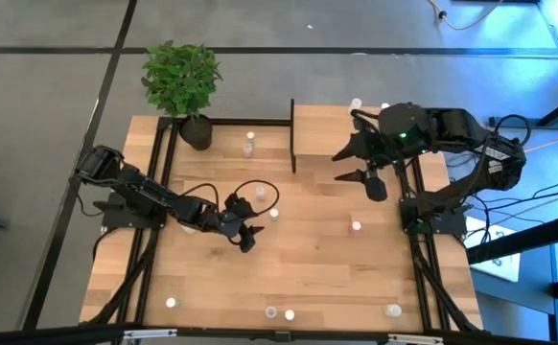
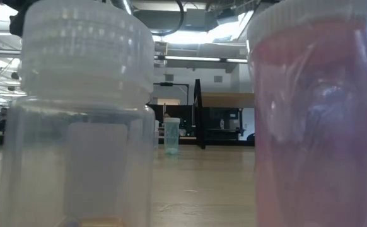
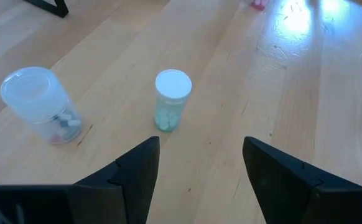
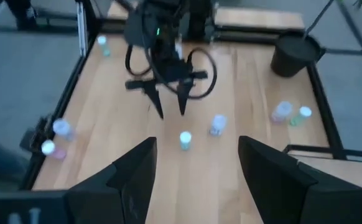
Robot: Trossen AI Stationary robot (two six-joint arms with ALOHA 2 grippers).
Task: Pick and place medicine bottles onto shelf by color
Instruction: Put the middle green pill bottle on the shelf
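High view, step in hand judged as the approach to a pick: left gripper (image 1: 250, 228) at mid-table, jaws parted and holding nothing, aimed toward a tiny translucent bottle with pale green contents and a white cap (image 1: 273, 215) just ahead of the fingertips. Left wrist view the same: bottle (image 3: 171, 99) upright on the pale planked wooden tabletop (image 3: 330, 93), slightly off the centre line between the dark fingers (image 3: 140, 165), with a clear bottle with a translucent cap (image 3: 38, 102) leaning beside it.

Right gripper (image 1: 341, 166) open and empty too, hanging at the front edge of the light-wood raised shelf with black posts (image 1: 319, 129). Other bottles scattered over the table, some in close pairs, a few along the near edge.

Next move, by judgement: nudge sideways to centre the green bottle, lower, close gently. Smooth, round, light plastic, so likely to tip or roll if clipped by one finger; ribbed cap rims probably grip better than the slick walls
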